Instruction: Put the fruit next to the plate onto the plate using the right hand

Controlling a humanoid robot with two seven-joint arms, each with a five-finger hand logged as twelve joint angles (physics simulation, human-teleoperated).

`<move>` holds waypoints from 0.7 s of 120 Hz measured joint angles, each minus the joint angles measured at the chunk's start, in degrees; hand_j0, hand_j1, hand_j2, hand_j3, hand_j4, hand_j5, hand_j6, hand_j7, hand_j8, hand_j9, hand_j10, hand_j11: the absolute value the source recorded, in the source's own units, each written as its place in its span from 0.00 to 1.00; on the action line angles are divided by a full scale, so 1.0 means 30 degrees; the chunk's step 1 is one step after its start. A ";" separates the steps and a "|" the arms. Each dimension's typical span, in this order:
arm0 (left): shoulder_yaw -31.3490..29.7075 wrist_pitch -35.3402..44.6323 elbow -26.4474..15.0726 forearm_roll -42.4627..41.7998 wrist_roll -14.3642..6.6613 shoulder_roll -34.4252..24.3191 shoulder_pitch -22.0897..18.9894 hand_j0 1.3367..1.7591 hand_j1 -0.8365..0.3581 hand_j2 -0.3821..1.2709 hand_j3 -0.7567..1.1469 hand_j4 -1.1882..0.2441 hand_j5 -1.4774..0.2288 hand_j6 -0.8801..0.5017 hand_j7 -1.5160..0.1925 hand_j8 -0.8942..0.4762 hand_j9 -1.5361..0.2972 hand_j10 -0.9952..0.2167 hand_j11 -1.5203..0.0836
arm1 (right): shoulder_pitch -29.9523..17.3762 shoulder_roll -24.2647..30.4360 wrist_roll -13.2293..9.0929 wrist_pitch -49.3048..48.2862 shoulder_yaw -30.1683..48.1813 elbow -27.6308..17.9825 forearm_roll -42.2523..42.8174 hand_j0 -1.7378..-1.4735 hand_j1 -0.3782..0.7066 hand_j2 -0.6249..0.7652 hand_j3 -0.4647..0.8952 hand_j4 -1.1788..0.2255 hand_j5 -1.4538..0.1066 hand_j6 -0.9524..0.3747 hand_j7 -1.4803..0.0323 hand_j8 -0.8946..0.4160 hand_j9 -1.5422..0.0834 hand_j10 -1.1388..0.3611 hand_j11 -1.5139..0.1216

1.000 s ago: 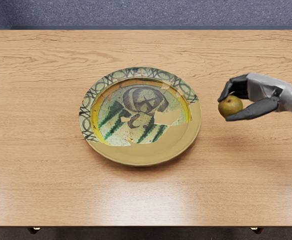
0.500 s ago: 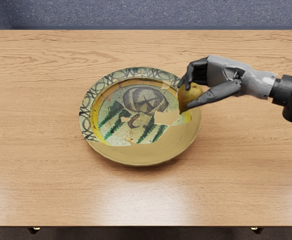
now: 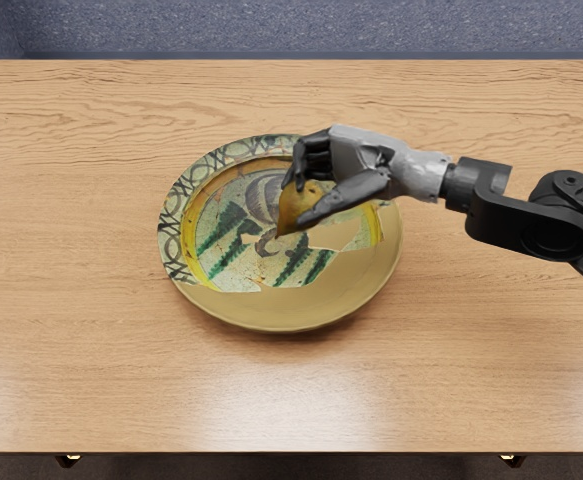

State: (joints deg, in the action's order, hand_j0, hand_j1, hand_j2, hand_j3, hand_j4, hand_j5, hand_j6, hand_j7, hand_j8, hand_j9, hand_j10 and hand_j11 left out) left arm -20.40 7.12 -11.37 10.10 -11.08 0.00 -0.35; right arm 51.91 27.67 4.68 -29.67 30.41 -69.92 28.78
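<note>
A round patterned plate [image 3: 201, 190] with a green and black rim lies in the middle of the wooden table. My right hand [image 3: 306, 195] reaches in from the right and is over the plate's centre, its fingers shut on a small yellow-brown fruit [image 3: 296, 203]. The fruit sits low over the plate's painted middle, partly hidden by the fingers; I cannot tell whether it touches the plate. The left arm does not show.
The wooden table [image 3: 91, 330] stretches wide around the plate. Its far edge runs along the top of the picture and its front edge near the bottom. My right forearm [image 3: 511, 210] crosses above the table to the right of the plate.
The right hand has carried the fruit leftward, from beside the plate's right rim, over the rim, to above the plate's centre. The arm has extended further into view.
</note>
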 joint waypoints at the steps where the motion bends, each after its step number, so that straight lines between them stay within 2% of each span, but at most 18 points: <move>1: 0.0000 0.0000 -0.0001 0.0000 0.0000 0.0000 0.0000 0.76 0.99 0.23 0.40 0.83 0.87 0.64 0.89 0.65 0.84 0.82 0.95 | 0.0010 -0.0026 0.0000 0.0001 -0.0011 0.0018 0.0000 0.33 0.57 0.61 0.34 0.25 0.25 0.10 0.27 0.39 0.28 0.54 0.27; 19: 0.0001 0.0000 0.0003 0.0001 0.0000 0.0000 0.0000 0.76 0.99 0.23 0.40 0.83 0.87 0.64 0.89 0.65 0.84 0.82 0.95 | 0.0128 -0.0262 -0.0017 -0.0016 -0.0097 0.0176 -0.0032 0.33 0.55 0.59 0.34 0.27 0.27 0.12 0.29 0.38 0.30 0.53 0.29; 40: 0.0005 0.0000 -0.0003 0.0003 0.0002 0.0000 0.0000 0.76 0.99 0.23 0.40 0.83 0.87 0.64 0.89 0.65 0.84 0.82 0.95 | 0.0120 -0.0291 -0.0023 -0.0091 -0.0089 0.0203 -0.0283 0.31 0.48 0.48 0.34 0.44 0.47 0.30 0.50 0.39 0.50 0.52 0.48; 63: 0.0006 0.0000 -0.0002 0.0004 0.0002 0.0000 0.0000 0.76 0.99 0.23 0.40 0.83 0.87 0.64 0.89 0.65 0.84 0.82 0.95 | 0.0080 -0.0185 -0.0027 -0.0158 -0.0075 0.0219 -0.0687 0.31 0.38 0.44 0.34 0.57 0.62 0.44 0.66 0.45 0.65 0.56 0.63; 84: 0.0006 0.0000 -0.0001 0.0004 0.0002 0.0000 0.0000 0.76 0.99 0.23 0.40 0.83 0.87 0.64 0.89 0.65 0.84 0.82 0.95 | -0.0049 0.1317 -0.0035 -0.1162 -0.0094 0.0200 -0.3593 0.30 0.22 0.44 0.34 0.70 0.76 0.57 0.81 0.55 0.79 0.65 0.77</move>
State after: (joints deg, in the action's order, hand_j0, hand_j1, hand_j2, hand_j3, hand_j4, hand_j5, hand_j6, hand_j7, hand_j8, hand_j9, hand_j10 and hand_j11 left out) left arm -20.38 7.12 -11.37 10.11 -11.07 0.00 -0.35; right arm 51.76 31.63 4.58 -33.15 30.13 -69.32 18.00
